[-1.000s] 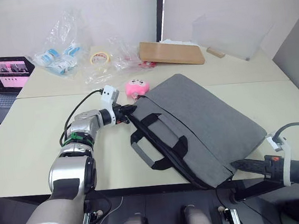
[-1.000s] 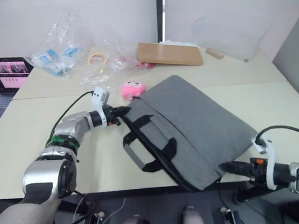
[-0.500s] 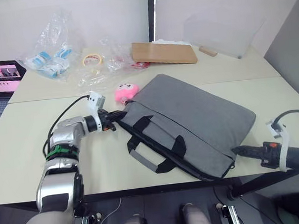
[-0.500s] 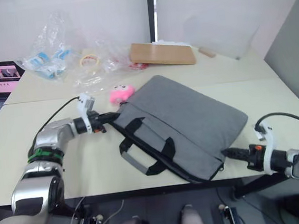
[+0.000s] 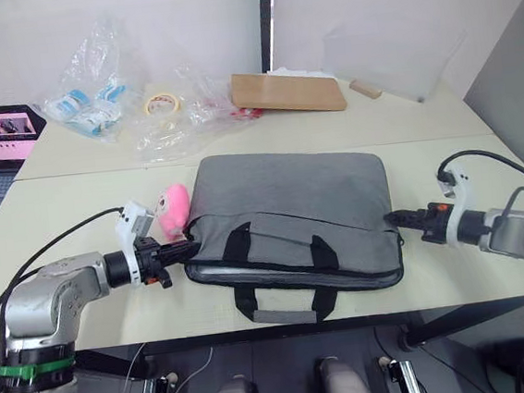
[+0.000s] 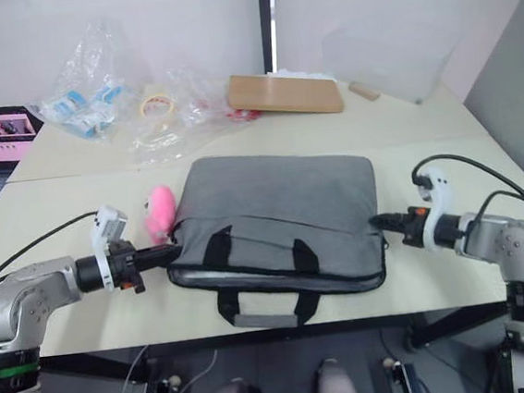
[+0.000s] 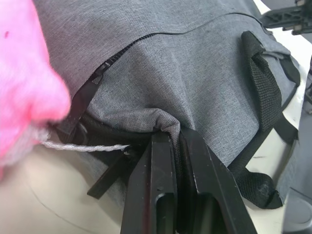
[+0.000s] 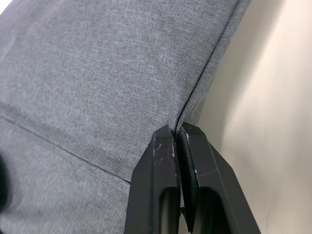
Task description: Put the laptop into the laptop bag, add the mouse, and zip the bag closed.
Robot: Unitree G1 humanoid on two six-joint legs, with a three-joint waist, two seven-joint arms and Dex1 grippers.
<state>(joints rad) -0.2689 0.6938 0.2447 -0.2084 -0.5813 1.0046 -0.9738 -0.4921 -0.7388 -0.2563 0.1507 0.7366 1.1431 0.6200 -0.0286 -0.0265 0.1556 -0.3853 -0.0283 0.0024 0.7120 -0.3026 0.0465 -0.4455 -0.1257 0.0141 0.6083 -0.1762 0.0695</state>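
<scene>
The laptop bag point(image 5: 288, 222), a flat grey fabric case with black strap handles and black edging, lies square on the cream table point(image 5: 50, 217) near the front edge, handles toward the robot. At its left corner, the left gripper point(image 7: 168, 139) is clenched on a fold of grey fabric beside the zip line; the arm reaches in low from the left, forearm level. A pink fluffy ball point(image 5: 174, 210) touches that corner. At the right edge, the right gripper point(image 8: 177, 130) pinches the seam, its arm extended low from the right. Holding both ends probably keeps the case aligned and taut for zipping closed.
</scene>
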